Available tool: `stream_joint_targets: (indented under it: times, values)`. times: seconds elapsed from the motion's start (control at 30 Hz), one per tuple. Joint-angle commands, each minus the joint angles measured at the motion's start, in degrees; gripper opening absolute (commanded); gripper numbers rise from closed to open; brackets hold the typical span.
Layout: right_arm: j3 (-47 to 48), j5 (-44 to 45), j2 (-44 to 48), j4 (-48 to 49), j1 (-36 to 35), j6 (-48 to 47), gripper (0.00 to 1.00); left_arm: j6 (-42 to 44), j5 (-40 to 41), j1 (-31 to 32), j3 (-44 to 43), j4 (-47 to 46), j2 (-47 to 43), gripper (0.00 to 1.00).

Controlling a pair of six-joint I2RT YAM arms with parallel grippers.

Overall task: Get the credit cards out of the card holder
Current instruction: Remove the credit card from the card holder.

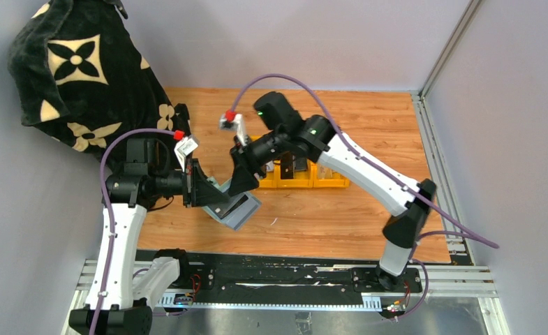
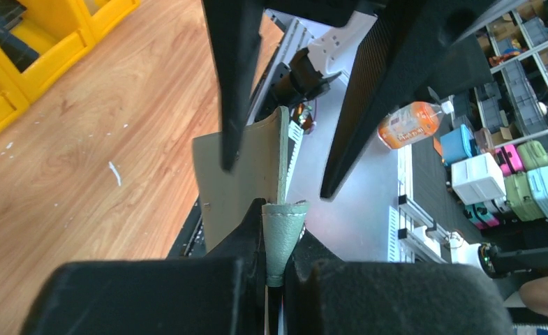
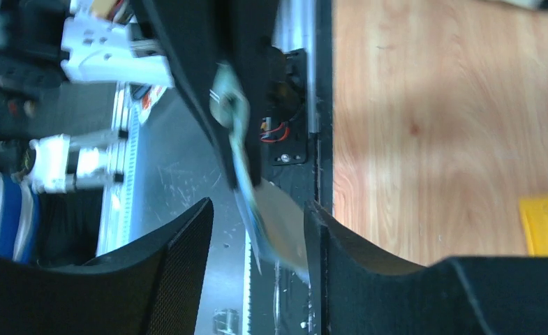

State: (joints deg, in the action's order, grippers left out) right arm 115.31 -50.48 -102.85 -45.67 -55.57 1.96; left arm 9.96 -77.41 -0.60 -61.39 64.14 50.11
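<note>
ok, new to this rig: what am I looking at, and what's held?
Two white-and-black robot arms are bolted at the near edge of a wooden table. The wide picture looks down from above and behind; the other two come from wrist cameras, each showing its own black jaws at the bottom. Yellow plastic bins sit on the table; a black blanket with cream flowers is heaped far left. The left arm has its jaws shut on a small sage-green bifold card holder, held up between the arms. The right arm has its jaws open either side of it. I can't see any cards.
</note>
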Motion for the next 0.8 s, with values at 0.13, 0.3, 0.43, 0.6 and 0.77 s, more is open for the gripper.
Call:
stream_joint_targets:
  times: [0.13,0.3,0.43,0.6,0.77]
  values:
    - [-34.66,10.74,24.67,49.51,9.68,32.15,0.60,-2.73,5.21,-2.64,-8.38,-0.02,4.63,0.00]
    - [-51.49,10.30,27.69,75.54,8.79,50.76,0.58,-5.59,6.42,-5.45,-12.21,-0.17,6.02,0.00]
    - [-55.05,10.91,24.93,84.07,6.36,56.40,0.56,-12.35,9.63,-5.90,-12.97,-4.21,6.66,0.00]
    - [-54.07,10.76,20.07,89.44,4.17,59.78,0.53,-33.20,13.66,-6.06,-5.38,-27.70,-0.60,0.00]
    - [-53.96,10.66,16.24,95.35,4.07,64.28,0.49,-56.66,13.99,-6.10,4.74,-53.62,-6.55,0.00]
